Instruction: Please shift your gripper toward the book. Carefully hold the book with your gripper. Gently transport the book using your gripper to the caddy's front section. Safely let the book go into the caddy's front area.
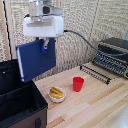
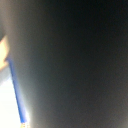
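Note:
The navy-blue book (image 1: 35,60) hangs tilted in the air, held by its top edge in my gripper (image 1: 45,46), whose fingers are shut on it. It hovers just above the back right of the black caddy (image 1: 20,102), which stands at the exterior view's lower left with its compartments open upward. In the wrist view the book's dark cover (image 2: 75,60) fills nearly the whole picture, with one blue fingertip (image 2: 17,95) beside it.
A red cup (image 1: 78,84) and a small white bowl with yellow food (image 1: 57,93) stand on the wooden table. A black toaster oven (image 1: 112,55) with its door down sits at the exterior view's right.

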You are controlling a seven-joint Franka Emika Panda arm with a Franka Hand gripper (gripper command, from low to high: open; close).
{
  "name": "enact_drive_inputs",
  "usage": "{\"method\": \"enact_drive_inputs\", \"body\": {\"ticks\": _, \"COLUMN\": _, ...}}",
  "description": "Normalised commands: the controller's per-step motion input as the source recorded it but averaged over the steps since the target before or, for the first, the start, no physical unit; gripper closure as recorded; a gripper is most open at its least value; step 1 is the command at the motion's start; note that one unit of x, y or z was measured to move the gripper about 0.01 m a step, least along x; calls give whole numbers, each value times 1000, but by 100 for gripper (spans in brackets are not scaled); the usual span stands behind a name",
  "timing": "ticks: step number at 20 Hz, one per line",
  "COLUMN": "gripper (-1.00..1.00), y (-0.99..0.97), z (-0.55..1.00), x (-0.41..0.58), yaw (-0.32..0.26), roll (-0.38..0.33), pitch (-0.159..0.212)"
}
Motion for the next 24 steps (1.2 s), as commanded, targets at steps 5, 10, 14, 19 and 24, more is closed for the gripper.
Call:
{"method": "enact_drive_inputs", "body": {"ticks": 5, "gripper": 100, "y": 881, "z": 0, "x": -51, "yaw": -77, "roll": 0, "pitch": 0}}
{"method": "enact_drive_inputs", "body": {"ticks": 10, "gripper": 100, "y": 881, "z": 0, "x": -41, "yaw": -69, "roll": 0, "pitch": 2}}
{"method": "enact_drive_inputs", "body": {"ticks": 14, "gripper": 100, "y": 863, "z": 2, "x": -27, "yaw": -73, "roll": -2, "pitch": 23}}
{"method": "enact_drive_inputs", "body": {"ticks": 19, "gripper": 100, "y": 730, "z": 2, "x": 69, "yaw": -106, "roll": -19, "pitch": 26}}
{"method": "enact_drive_inputs", "body": {"ticks": 24, "gripper": -100, "y": -131, "z": 0, "x": 421, "yaw": -46, "roll": 6, "pitch": -37}}
